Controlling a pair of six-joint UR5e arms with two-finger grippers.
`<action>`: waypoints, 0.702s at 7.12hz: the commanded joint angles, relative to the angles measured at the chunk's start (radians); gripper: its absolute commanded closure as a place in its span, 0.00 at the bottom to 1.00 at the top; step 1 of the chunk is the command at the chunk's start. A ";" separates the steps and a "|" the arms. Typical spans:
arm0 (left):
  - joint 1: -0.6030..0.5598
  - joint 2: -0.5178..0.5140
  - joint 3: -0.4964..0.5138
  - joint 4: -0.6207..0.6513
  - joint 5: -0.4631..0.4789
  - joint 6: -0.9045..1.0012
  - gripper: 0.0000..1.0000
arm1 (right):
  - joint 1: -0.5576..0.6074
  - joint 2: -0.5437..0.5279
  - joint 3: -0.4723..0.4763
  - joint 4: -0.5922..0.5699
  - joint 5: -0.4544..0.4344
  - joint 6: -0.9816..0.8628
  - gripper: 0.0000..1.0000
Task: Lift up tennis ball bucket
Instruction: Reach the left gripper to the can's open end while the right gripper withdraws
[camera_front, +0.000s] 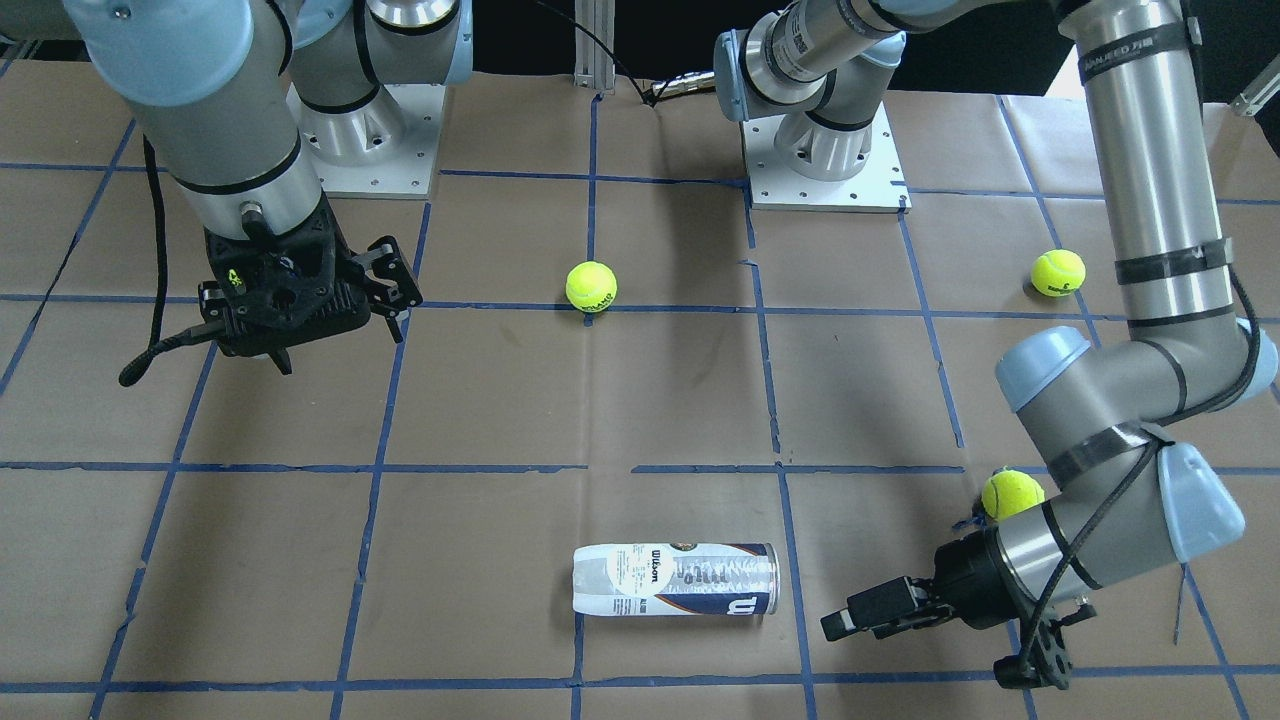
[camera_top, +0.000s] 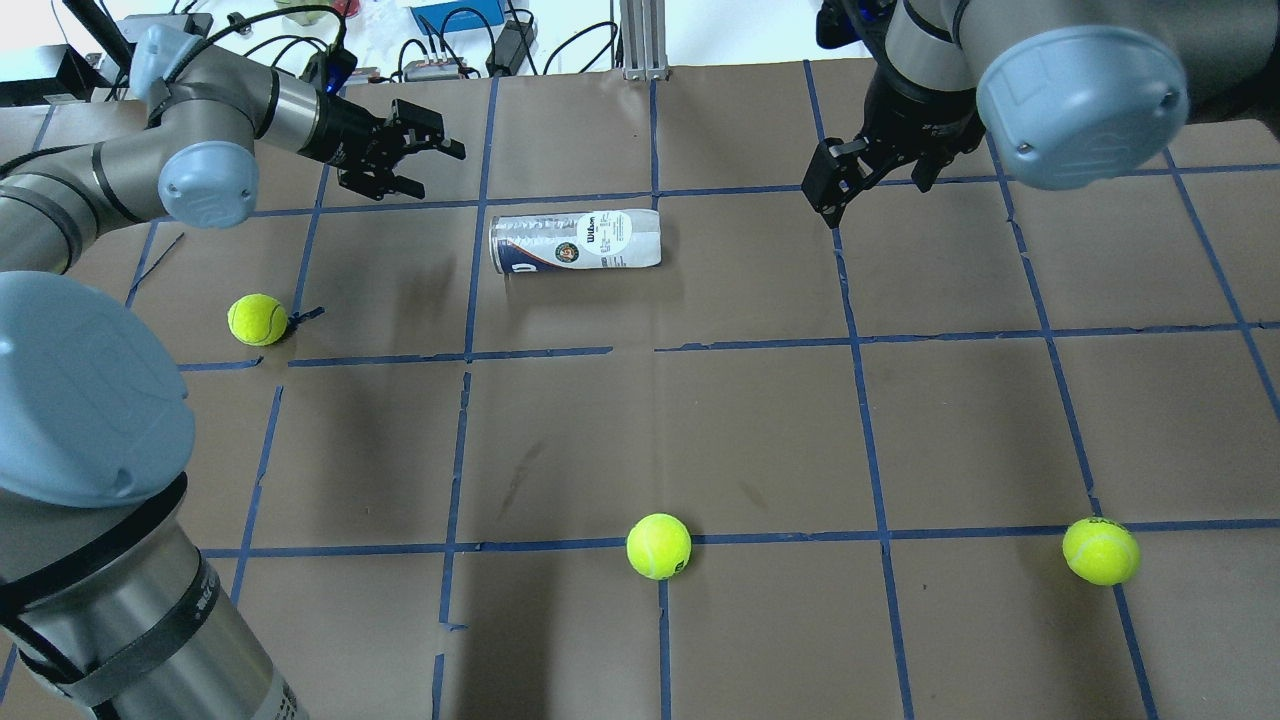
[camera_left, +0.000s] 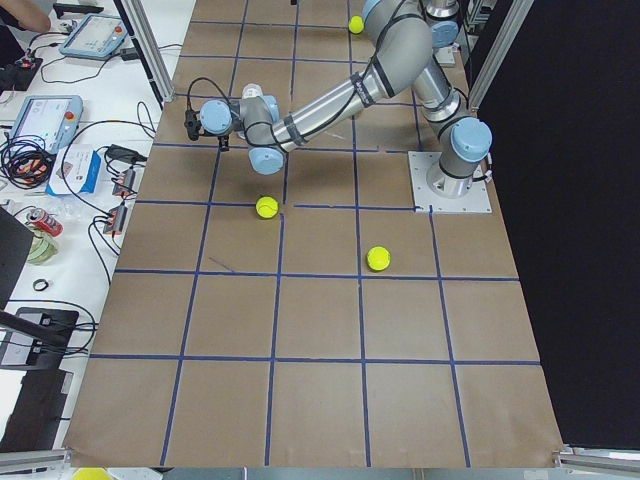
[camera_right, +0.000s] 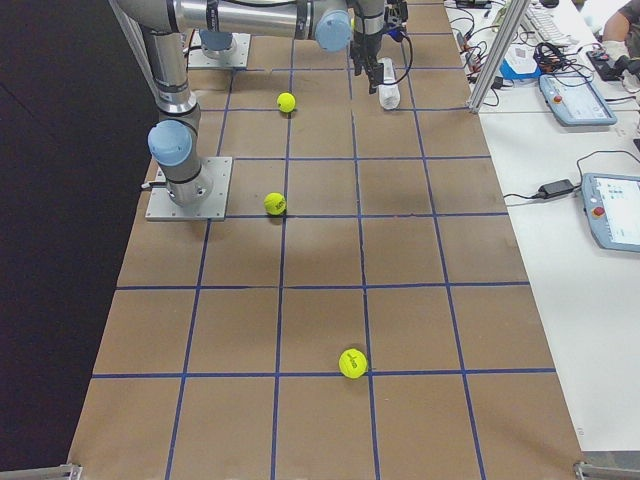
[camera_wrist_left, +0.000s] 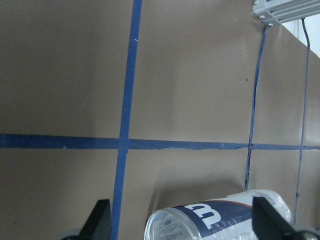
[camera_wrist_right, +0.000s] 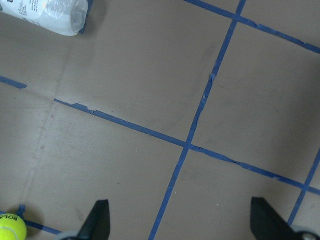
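Overhead, tennis ball bucket (camera_top: 575, 241) whole; left wrist crops it; left end effector (camera_top: 440, 170), right end effector (camera_wrist_right: 182, 220) splayed.

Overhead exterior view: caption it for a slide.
Tennis ball bucket lying sideways; left gripper near it, right gripper higher and farther off, fingers open.

Tennis ball bucket (camera_front: 675, 579): clear glossy plastic with a smooth white-and-navy printed label. Tennis ball (camera_top: 658, 546): fuzzy yellow-green felt, matt. Table (camera_top: 960, 430): matt brown paper sheeting, blue tape (camera_top: 760, 345) lines frayed in places; left arm (camera_front: 1150, 150): satin grey metal tubes, smooth pale-blue plastic caps.
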 joint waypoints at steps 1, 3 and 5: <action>-0.009 -0.045 -0.048 0.002 -0.149 0.009 0.00 | -0.021 -0.027 -0.001 0.102 0.001 0.142 0.00; -0.012 -0.043 -0.090 -0.004 -0.169 0.015 0.02 | -0.023 -0.041 -0.001 0.138 0.001 0.219 0.00; -0.040 -0.026 -0.133 0.002 -0.170 0.027 0.17 | -0.030 -0.052 -0.001 0.140 0.001 0.219 0.00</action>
